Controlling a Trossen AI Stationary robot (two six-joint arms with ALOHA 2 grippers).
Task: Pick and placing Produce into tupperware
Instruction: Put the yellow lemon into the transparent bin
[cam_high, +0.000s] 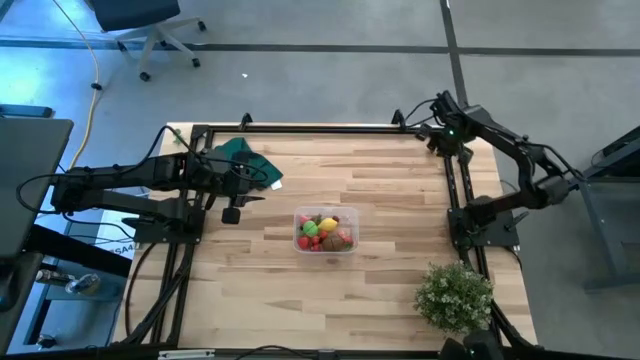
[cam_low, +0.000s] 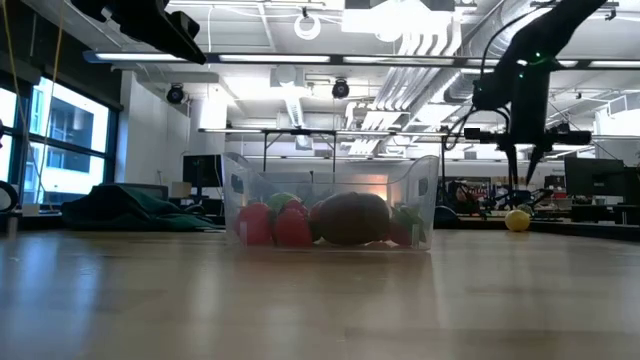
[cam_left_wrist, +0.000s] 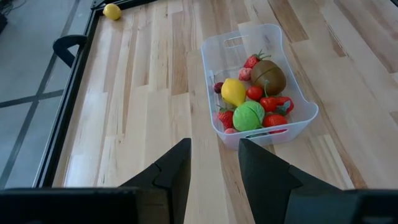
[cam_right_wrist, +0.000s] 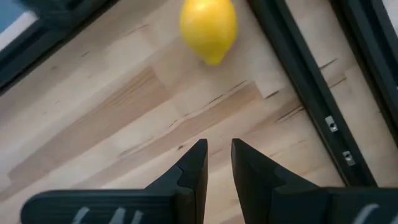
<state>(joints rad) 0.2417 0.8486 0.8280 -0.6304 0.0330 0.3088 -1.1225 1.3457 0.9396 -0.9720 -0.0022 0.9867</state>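
The tub (cam_high: 326, 232) is sitting mid-table, already holding most of the produce: a brown kiwi-like piece (cam_left_wrist: 268, 76), a yellow piece (cam_left_wrist: 233, 91), a green ball (cam_left_wrist: 249, 116), and several red pieces (cam_left_wrist: 273, 104). One lemon (cam_right_wrist: 209, 25) is lying loose on the bare wood at the far right corner, right beside the black frame rail (cam_right_wrist: 292, 68).

The right gripper (cam_right_wrist: 217, 165) is hovering above that corner, just short of the lemon, its fingers standing a narrow gap apart and grasping nothing. The left gripper (cam_left_wrist: 212, 165) is waiting over the left side of the table near the green cloth (cam_high: 245, 160), its fingers parted, empty, looking toward the tub.

Risks as I am judging them:
- The gap between the right fingers is looking narrower than the lemon. Descending like this, the tips would be landing on top of the fruit and pushing it away.
- The lemon is round and smooth; a nudge could be sending it rolling against the rail or off the table edge.
- The rail is crowding one side, so a finger coming down there could be striking metal instead of wood.
- The tub is nearly full and light; dropping the lemon from height could be bouncing it out, or shifting the tub.
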